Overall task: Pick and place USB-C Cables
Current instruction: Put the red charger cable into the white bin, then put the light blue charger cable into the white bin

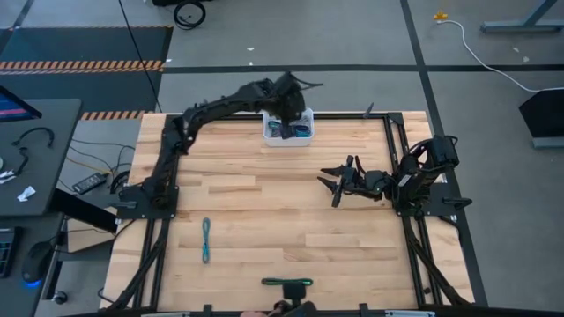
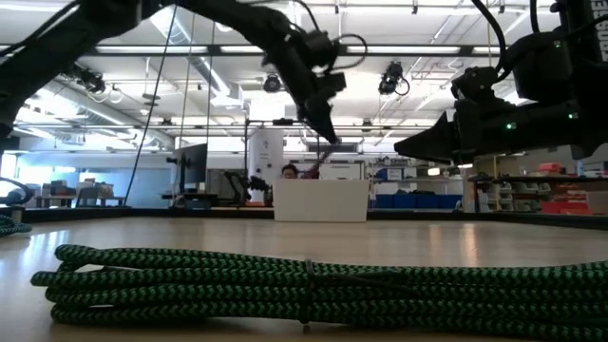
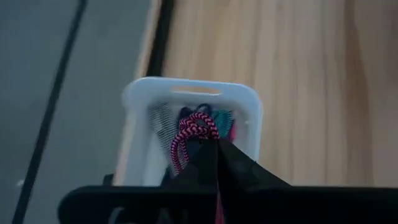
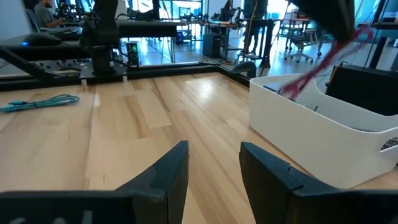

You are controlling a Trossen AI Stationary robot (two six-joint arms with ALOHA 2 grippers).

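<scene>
Hanging above the white bin (image 1: 288, 135) at the tabletop's (image 1: 264, 211) far edge, the left gripper (image 3: 211, 155) pinches a red-pink cable (image 3: 189, 134) between closed fingers, its loop dangling over other cables inside; the right gripper (image 4: 214, 165) waits mid-table, fingers parted, empty. A teal cable (image 1: 206, 239) and a green cable (image 1: 286, 282) lie on the near tabletop.

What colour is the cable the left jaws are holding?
Red-and-black braided cable, clearest in the left wrist view.

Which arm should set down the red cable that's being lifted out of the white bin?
Left. The left gripper is shut on the red braided cable, above the white bin. The right gripper waits open and empty at mid-table.
</scene>
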